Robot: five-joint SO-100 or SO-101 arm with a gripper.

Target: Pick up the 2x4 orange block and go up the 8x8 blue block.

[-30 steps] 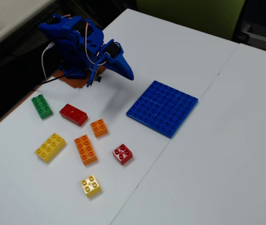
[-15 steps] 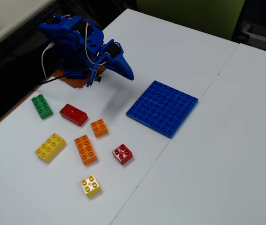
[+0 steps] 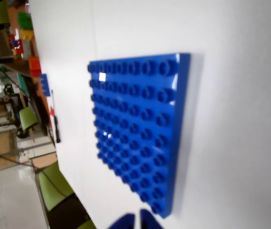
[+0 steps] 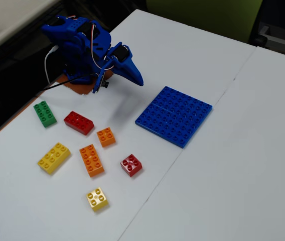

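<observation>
The 2x4 orange block (image 4: pixel 92 159) lies flat on the white table among other bricks, in the fixed view only. The 8x8 blue block (image 4: pixel 174 115) lies flat to its right and fills the middle of the wrist view (image 3: pixel 135 129). My gripper (image 4: pixel 138 80) hangs folded near the arm's base, above the table and left of the blue plate, far from the orange block. Its two blue fingertips (image 3: pixel 138 222) show at the bottom edge of the wrist view, close together with nothing between them.
Around the orange block lie a green brick (image 4: pixel 44 113), a red eight-stud brick (image 4: pixel 79 122), a small orange brick (image 4: pixel 106 136), a yellow eight-stud brick (image 4: pixel 54 157), a small red brick (image 4: pixel 131 164) and a small yellow brick (image 4: pixel 97 199). Green chairs (image 3: pixel 54 183) stand beyond the table edge.
</observation>
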